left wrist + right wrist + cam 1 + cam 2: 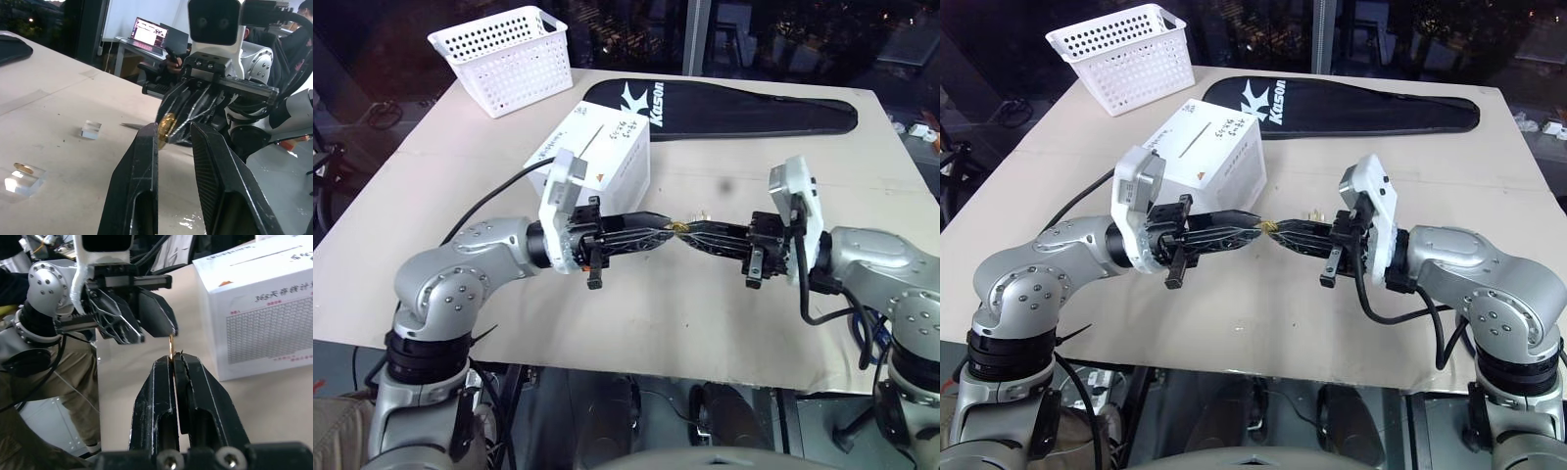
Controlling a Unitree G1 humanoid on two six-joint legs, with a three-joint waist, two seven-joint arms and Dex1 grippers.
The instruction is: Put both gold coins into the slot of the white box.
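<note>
Right tool [172, 363], clamped on a small shiny gold coin [170, 343], should release only once the part-open left tool [172, 142] pinches it squarely.

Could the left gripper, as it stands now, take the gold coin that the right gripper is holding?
Probably yes. The right gripper pinches the gold coin by its lower edge, so the upper part stands free. The left gripper faces it tip to tip, fingers apart around the coin, with nothing between them.

Gold coin [678, 226] between both grippers' tips
</note>
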